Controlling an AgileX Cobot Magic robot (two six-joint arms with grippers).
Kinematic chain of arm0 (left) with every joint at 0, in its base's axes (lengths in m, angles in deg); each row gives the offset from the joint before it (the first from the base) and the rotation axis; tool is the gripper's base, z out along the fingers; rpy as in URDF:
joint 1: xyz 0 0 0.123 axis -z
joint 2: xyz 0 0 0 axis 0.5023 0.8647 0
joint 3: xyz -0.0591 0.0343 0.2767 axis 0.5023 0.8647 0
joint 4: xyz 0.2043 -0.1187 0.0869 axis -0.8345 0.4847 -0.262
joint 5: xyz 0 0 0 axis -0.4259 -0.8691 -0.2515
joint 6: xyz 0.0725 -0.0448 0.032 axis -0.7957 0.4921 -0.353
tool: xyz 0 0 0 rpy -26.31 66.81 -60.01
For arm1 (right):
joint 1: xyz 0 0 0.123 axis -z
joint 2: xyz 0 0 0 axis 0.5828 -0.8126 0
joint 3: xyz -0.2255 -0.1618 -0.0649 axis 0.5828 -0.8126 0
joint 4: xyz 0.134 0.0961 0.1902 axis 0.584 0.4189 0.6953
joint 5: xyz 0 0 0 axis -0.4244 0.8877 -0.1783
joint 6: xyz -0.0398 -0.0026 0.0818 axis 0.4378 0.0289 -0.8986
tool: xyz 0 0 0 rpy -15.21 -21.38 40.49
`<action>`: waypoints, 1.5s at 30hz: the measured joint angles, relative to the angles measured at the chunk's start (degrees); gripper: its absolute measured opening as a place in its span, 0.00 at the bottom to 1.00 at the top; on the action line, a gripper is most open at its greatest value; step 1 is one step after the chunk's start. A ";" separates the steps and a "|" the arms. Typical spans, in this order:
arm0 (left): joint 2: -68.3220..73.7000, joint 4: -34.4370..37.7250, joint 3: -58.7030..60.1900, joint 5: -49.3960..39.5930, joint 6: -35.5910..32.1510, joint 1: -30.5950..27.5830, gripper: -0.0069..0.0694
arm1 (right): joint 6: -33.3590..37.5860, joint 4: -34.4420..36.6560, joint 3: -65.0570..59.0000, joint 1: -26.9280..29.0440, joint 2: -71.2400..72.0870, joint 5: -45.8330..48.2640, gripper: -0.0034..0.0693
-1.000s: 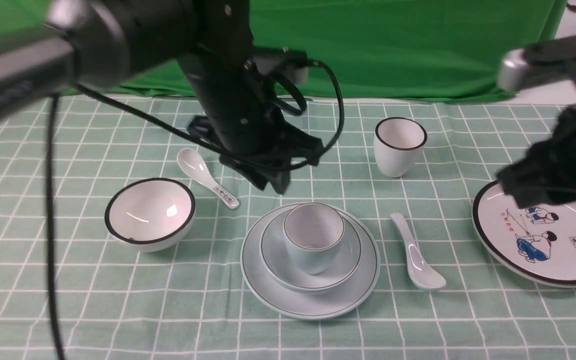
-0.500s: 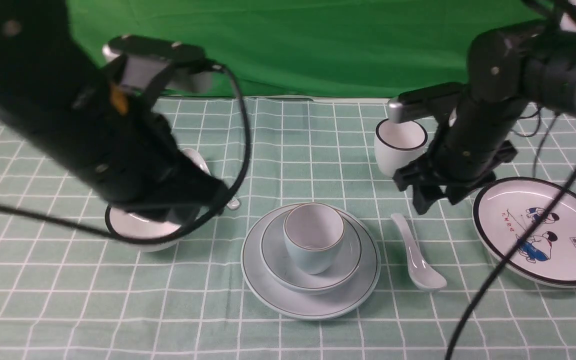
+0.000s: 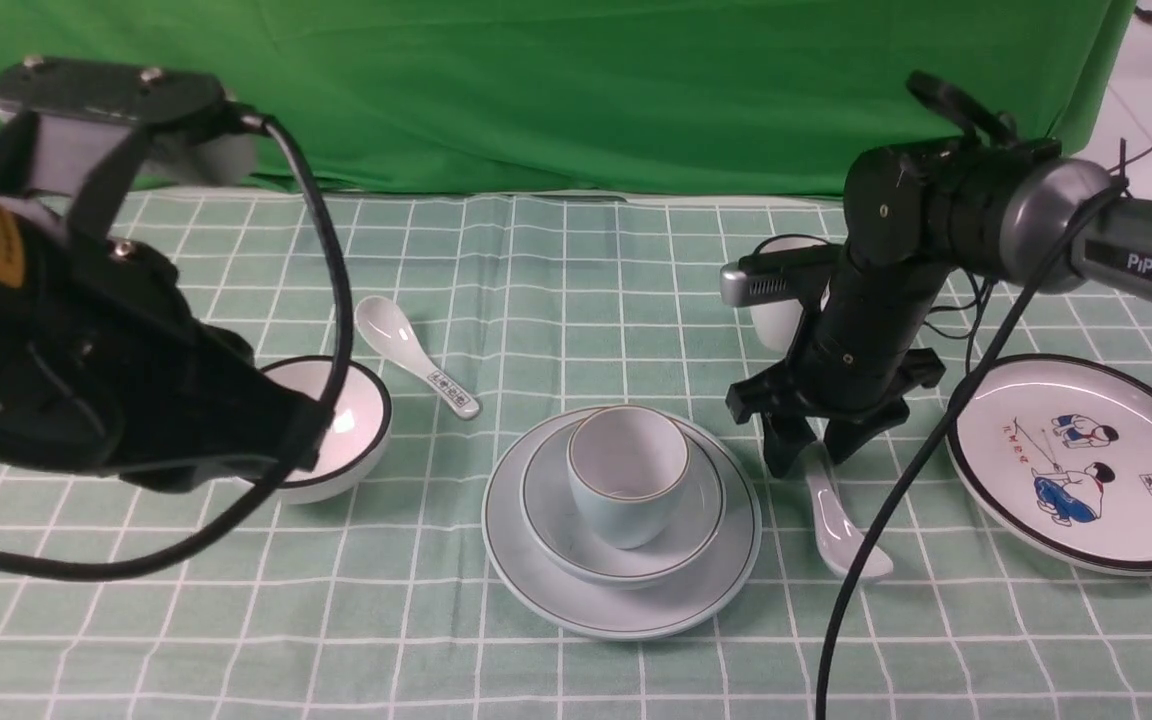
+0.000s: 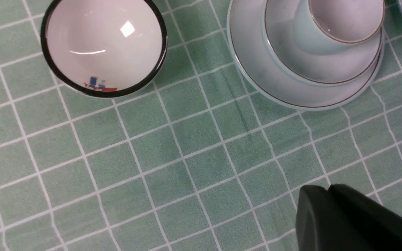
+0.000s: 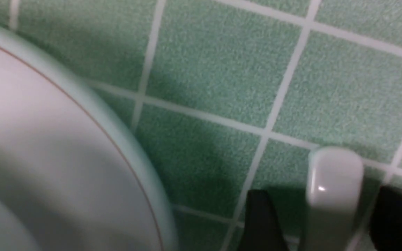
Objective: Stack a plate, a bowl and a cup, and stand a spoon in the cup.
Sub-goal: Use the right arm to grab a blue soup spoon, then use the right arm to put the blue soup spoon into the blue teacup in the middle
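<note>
The spoon [image 3: 833, 518] lies on the bench [image 3: 576, 300] just right of the plate [image 3: 536, 590], long axis running front to back, handle away, scoop nearer. The right tool [image 3: 808, 452], jaws wide, has dropped to straddle the handle; the left tool [image 4: 321, 191], closed, has withdrawn leftward.

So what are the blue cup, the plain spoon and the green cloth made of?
The cup looks like glazed ceramic: smooth, pale blue, softly shiny. The spoon seems glossy white ceramic too, possibly porcelain. The tablecloth looks like matte fabric; it wrinkles.
</note>
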 joint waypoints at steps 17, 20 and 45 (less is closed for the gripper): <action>-0.13 -0.40 0.80 1.55 0.48 0.00 0.10 | 7.69 6.07 -2.90 -0.71 16.72 -3.87 0.29; -0.13 -0.40 0.80 3.36 0.75 0.00 0.10 | 10.04 9.31 -8.78 -3.84 25.11 -19.94 0.29; -0.13 -3.36 0.85 4.51 1.08 0.00 0.10 | 11.77 10.58 -42.79 -20.79 25.46 -89.68 0.29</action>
